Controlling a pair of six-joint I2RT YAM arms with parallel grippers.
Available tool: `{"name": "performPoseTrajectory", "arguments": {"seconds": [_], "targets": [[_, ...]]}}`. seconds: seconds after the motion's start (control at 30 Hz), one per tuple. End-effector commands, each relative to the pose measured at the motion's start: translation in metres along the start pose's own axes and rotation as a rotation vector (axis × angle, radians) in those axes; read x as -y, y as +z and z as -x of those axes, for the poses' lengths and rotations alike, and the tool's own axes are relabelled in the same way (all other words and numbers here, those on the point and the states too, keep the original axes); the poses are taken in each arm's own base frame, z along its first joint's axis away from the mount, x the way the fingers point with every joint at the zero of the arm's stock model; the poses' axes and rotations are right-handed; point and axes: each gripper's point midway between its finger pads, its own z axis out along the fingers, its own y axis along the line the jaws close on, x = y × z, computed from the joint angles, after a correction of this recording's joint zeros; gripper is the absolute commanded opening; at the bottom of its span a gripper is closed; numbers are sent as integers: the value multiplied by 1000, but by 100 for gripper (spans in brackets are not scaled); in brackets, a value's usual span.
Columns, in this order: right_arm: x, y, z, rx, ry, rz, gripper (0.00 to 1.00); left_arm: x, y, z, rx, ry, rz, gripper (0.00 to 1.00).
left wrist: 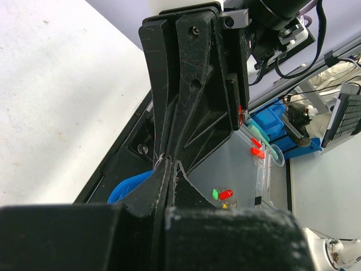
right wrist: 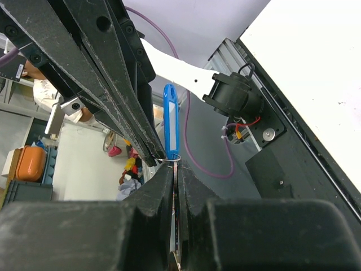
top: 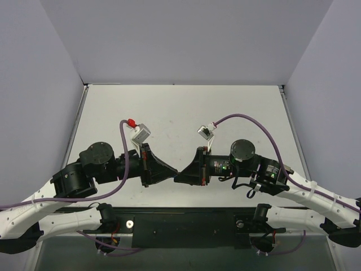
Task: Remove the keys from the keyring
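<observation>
While the two arms meet tip to tip above the counter [top: 180, 113], the left fingers [top: 163, 168] and right fingers [top: 189, 170] both pinch together on the blue keyring [right wrist: 171, 121]; the keys cannot be made out.

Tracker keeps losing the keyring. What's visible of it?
The keyring is a narrow bright-blue plastic tag with a thin wire ring at the end by the fingertips. It sits in the air where the left gripper and right gripper meet tip to tip, both shut; which one pinches the ring is unclear. The left wrist view shows only a blue patch behind a finger. No key is discernible.
</observation>
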Motion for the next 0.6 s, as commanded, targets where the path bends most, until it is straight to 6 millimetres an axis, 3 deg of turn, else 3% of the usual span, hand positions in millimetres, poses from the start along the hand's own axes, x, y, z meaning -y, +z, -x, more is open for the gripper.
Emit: {"name": "performPoseTrajectory", "arguments": {"seconds": [0.0,0.57], "targets": [[-28,0,23,87,-46,100,0,11,3,-2,-34,6,-46,0],[-44,-11,27,56,-114,108,0,14,14,-26,-145,-8,-84,0]]}}
